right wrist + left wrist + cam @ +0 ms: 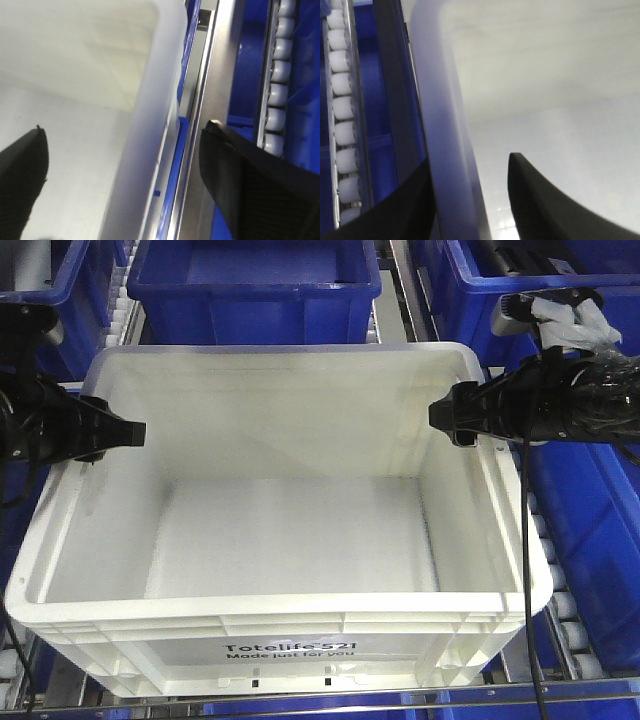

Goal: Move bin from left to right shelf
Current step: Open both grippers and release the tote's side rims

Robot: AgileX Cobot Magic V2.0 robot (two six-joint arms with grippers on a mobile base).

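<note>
Bin [290, 530] rim sits between the fingers of both my hands, one hand on each side wall. My left hand [470, 200] straddles the left rim: in its wrist view one dark finger [395, 210] is outside the wall and the other is inside, over the white floor, with the thick rim running up between them. The outer finger looks pressed to the rim, the inner one stands a little off it, so the fingers are apart and I cannot say they are clamped. My right hand [120, 180] straddles the right rim the same way, one finger [20, 180] inside the bin and the other outside over the metal rail [200, 150], both clearly off the plastic, so that hand is spread wide.

Outward from the hands, the bin is upright, with black "Totelife 521" print on its near wall. White rollers [342, 125] run along the shelf just outside my left hand, and another roller row [277, 75] lies beyond my right. Dark blue bins [255, 285] stand behind the white one and on both sides.
</note>
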